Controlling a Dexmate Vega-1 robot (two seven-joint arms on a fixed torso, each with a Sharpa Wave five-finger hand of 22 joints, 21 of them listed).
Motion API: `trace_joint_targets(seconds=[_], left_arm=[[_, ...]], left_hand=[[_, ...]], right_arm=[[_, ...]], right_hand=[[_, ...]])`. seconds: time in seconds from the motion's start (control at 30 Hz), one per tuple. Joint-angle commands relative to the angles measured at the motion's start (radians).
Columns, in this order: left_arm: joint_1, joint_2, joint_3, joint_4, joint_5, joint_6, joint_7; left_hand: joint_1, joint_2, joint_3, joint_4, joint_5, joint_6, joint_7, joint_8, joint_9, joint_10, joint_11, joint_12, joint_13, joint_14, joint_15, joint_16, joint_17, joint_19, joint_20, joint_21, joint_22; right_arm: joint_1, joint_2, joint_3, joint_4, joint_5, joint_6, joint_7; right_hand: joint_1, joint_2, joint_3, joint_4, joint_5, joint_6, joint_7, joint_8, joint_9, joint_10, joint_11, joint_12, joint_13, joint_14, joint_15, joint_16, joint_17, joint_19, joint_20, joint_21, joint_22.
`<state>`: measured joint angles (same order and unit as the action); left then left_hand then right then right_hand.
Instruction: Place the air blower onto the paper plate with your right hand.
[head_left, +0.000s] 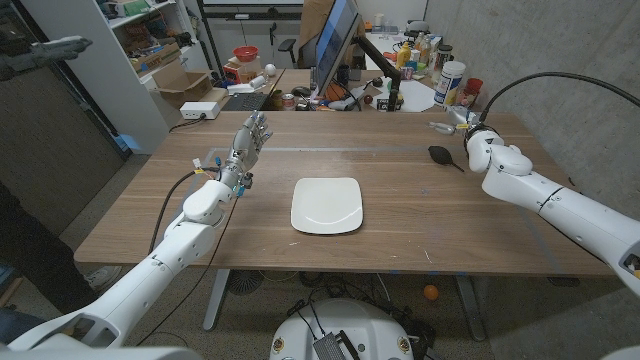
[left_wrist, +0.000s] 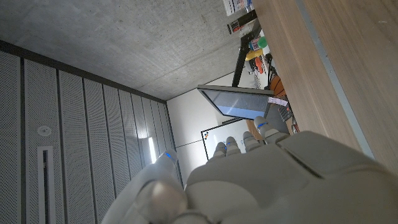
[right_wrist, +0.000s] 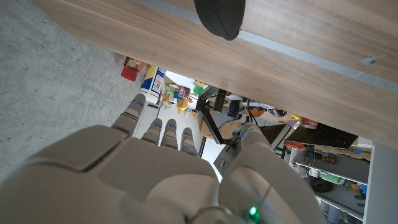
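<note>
The black rubber air blower (head_left: 443, 156), bulb-shaped with a thin nozzle, lies on the wooden table (head_left: 400, 250) just beside the right hand (head_left: 462, 123), which grasps nothing, fingers apart. The white, rounded-square paper plate (head_left: 327, 205) sits mid-table, well apart. The left hand (head_left: 250, 140) is raised, fingers spread, empty.

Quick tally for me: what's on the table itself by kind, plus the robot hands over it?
Air blower, black: 1
Paper plate, white: 1
Box, white: 1
Robot hands, left hand and right hand, both holding nothing: 2
Total: 5
</note>
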<state>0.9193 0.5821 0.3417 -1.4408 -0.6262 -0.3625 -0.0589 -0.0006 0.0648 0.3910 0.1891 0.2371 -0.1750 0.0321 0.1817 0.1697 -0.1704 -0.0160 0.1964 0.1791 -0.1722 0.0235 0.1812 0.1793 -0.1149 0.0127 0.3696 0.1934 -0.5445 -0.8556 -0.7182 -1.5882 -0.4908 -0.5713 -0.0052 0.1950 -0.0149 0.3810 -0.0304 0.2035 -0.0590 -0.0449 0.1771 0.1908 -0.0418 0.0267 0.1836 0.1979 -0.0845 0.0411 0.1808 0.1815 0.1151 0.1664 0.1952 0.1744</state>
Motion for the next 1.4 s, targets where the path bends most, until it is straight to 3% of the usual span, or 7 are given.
trace_joint_targets(seconds=[0.03, 0.13, 0.2, 0.27, 1.07, 1.4], left_arm=[[0.001, 0.0, -0.002, 0.012, -0.007, 0.003, -0.003], [-0.001, 0.001, -0.002, 0.015, -0.007, 0.005, -0.004], [-0.003, 0.001, -0.002, 0.017, -0.006, 0.005, -0.003], [-0.005, 0.0, -0.001, 0.021, -0.007, 0.006, -0.007], [-0.041, -0.012, 0.01, 0.075, -0.008, 0.015, -0.025], [-0.057, -0.018, 0.013, 0.097, -0.009, 0.016, -0.03]], left_hand=[[-0.005, 0.084, -0.003, -0.001, 0.005, -0.037, 0.002, 0.003, 0.004, -0.049, 0.006, 0.005, 0.005, -0.035, 0.003, 0.006, 0.001, 0.004, 0.003, -0.003, 0.001], [-0.005, 0.084, -0.004, -0.001, 0.005, -0.036, 0.003, 0.004, 0.004, -0.049, 0.006, 0.005, 0.005, -0.034, 0.003, 0.006, 0.001, 0.004, 0.004, -0.003, 0.001], [-0.005, 0.084, -0.004, -0.001, 0.005, -0.036, 0.003, 0.003, 0.004, -0.05, 0.005, 0.005, 0.005, -0.034, 0.003, 0.006, 0.001, 0.004, 0.004, -0.003, 0.001], [-0.004, 0.084, -0.005, -0.001, 0.006, -0.036, 0.003, 0.003, 0.004, -0.05, 0.006, 0.004, 0.005, -0.034, 0.003, 0.006, 0.001, 0.004, 0.004, -0.003, 0.001], [-0.003, 0.086, -0.011, -0.002, 0.007, -0.036, 0.004, 0.002, 0.005, -0.051, 0.008, 0.004, 0.005, -0.035, 0.003, 0.005, 0.001, 0.004, 0.005, -0.006, 0.001], [-0.003, 0.087, -0.013, -0.002, 0.008, -0.036, 0.004, 0.002, 0.005, -0.051, 0.006, 0.004, 0.005, -0.035, 0.005, 0.005, 0.001, 0.005, 0.005, -0.006, 0.001]], right_arm=[[0.028, 0.018, -0.036, 0.056, -0.002, -0.035, 0.038], [0.031, 0.02, -0.041, 0.069, 0.001, -0.038, 0.038], [0.036, 0.025, -0.046, 0.079, 0.002, -0.05, 0.043], [0.039, 0.025, -0.052, 0.087, 0.002, -0.047, 0.044], [0.098, 0.072, -0.126, 0.205, 0.005, -0.02, 0.073], [0.128, 0.093, -0.159, 0.253, -0.006, -0.005, 0.094]], right_hand=[[0.018, 0.002, 0.004, -0.01, 0.008, -0.006, -0.01, 0.008, 0.001, -0.009, -0.002, 0.001, 0.001, -0.004, -0.001, 0.005, 0.001, 0.007, 0.006, 0.004, 0.004], [0.028, 0.004, 0.006, -0.017, 0.01, -0.004, -0.013, 0.011, 0.001, -0.006, -0.005, 0.004, 0.001, 0.001, -0.003, 0.008, 0.001, 0.016, -0.002, 0.008, 0.004], [0.042, 0.008, 0.01, -0.026, 0.012, 0.004, -0.037, 0.016, 0.001, -0.003, -0.008, 0.008, 0.001, 0.005, -0.001, 0.01, 0.001, 0.025, 0.002, 0.01, 0.004], [0.046, 0.01, 0.011, -0.028, 0.012, 0.005, -0.04, 0.017, 0.001, -0.002, -0.012, 0.009, 0.001, 0.007, -0.002, 0.011, 0.001, 0.027, 0.003, 0.011, 0.004], [0.08, 0.013, 0.015, -0.054, 0.015, 0.021, -0.034, 0.023, 0.0, 0.007, -0.014, 0.016, 0.0, 0.034, -0.006, 0.021, 0.001, 0.052, 0.006, 0.016, 0.003], [0.101, 0.01, 0.009, -0.071, 0.015, 0.052, -0.026, 0.031, 0.001, 0.042, -0.017, 0.027, 0.0, 0.084, -0.015, 0.033, 0.001, 0.1, -0.002, 0.028, 0.004]])
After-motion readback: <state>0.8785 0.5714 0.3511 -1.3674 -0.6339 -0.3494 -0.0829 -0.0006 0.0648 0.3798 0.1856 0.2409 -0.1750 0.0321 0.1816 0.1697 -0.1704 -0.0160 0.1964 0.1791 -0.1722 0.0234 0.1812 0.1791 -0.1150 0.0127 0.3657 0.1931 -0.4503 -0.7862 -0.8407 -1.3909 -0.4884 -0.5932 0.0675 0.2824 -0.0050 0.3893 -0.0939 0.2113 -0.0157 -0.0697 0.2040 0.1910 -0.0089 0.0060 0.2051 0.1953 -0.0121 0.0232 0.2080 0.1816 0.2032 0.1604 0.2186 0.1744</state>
